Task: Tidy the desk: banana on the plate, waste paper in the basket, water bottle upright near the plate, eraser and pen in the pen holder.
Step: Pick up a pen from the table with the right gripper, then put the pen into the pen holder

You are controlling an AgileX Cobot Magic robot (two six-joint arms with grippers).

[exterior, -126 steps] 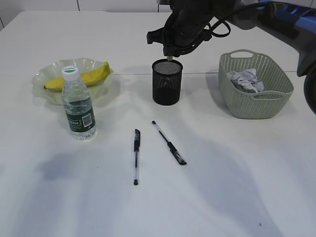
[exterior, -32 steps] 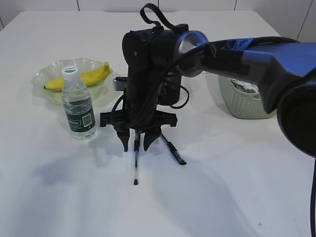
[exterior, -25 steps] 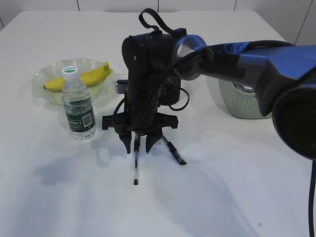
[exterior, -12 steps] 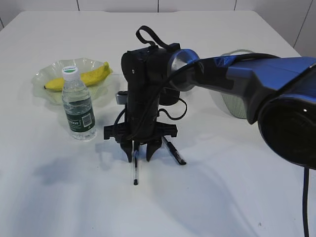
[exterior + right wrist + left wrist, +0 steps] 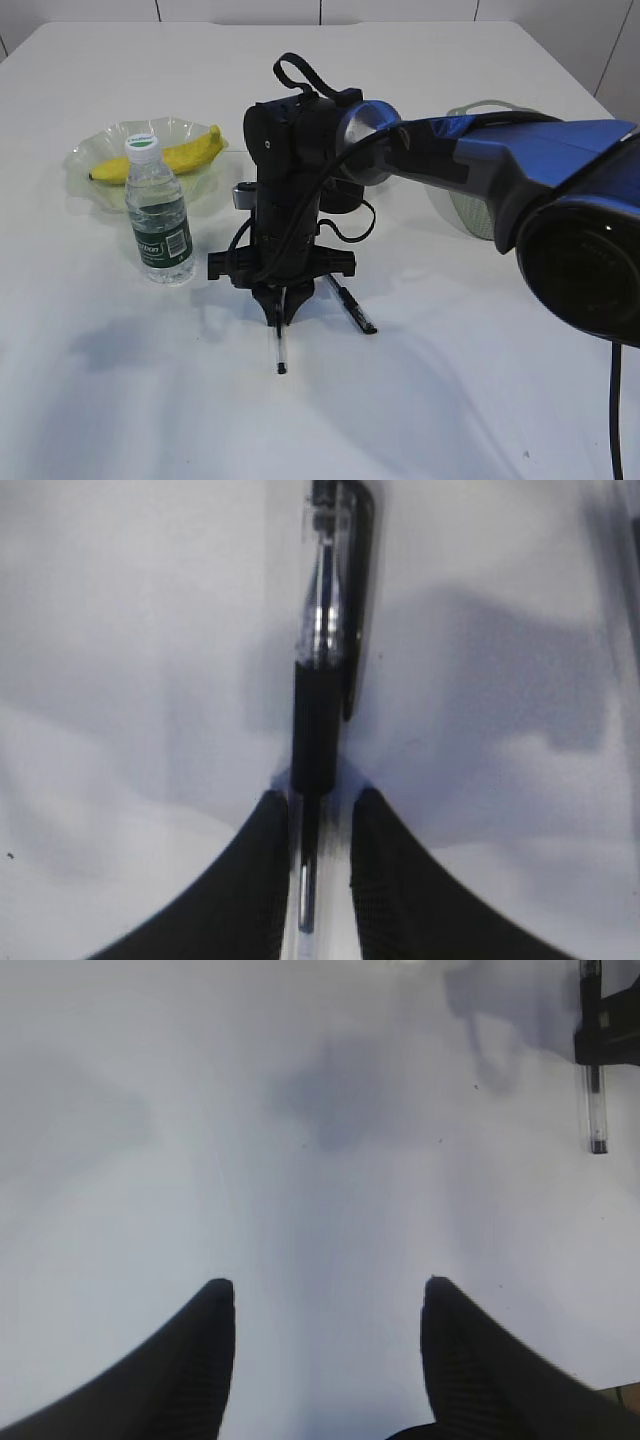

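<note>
A black-capped clear pen [image 5: 279,350] lies on the white desk [image 5: 120,400]. My right gripper [image 5: 281,315] stands straight over it, fingers down on the desk and shut on either side of its barrel. The right wrist view shows the pen [image 5: 318,720] running up from between the right gripper's [image 5: 320,800] fingertips. A second pen [image 5: 352,305] lies just right of it. The banana [image 5: 185,157] rests on the plate [image 5: 100,145], and the water bottle [image 5: 158,215] stands upright in front. My left gripper [image 5: 328,1285] hovers open over bare desk. The eraser, waste paper and pen holder are hidden.
The green basket [image 5: 470,215] shows partly behind my right arm at the right. The left wrist view catches the tip of the gripped pen [image 5: 596,1110] at its top right. White desk stretches along the front.
My right gripper has lowered onto the left pen and its fingers have closed in on the barrel. The pen has shifted slightly. The left gripper has stayed still.
</note>
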